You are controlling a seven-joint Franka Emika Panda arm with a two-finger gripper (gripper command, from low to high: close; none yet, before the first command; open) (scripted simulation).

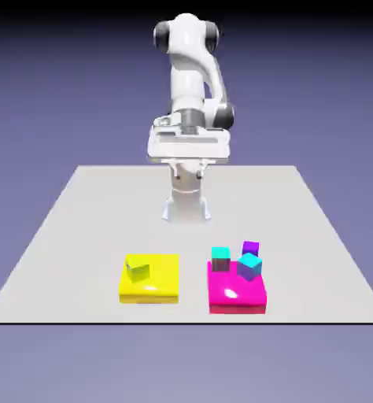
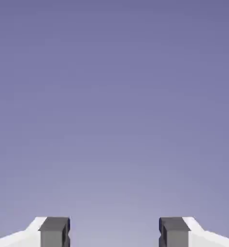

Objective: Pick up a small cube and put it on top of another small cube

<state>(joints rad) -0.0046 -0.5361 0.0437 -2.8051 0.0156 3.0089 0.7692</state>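
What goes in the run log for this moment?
pincer open, empty | purple cube untouched behind pink block | cyan-topped cube on block | stacking not begun

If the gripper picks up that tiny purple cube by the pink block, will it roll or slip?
The purple cube has flat faces, so it probably won't roll and likely gives the open gripper parallel sides to pinch. It looks rigid. Being tiny beside the magenta block, it may skid if nudged.

Before me lies a flat, pale grey table [image 1: 79,236], matte and evenly lit, its near edge straight. Behind and around it I see only a plain blue-violet backdrop [image 1: 48,79], darker toward the top. My hand view shows that same violet field, paler lower down.
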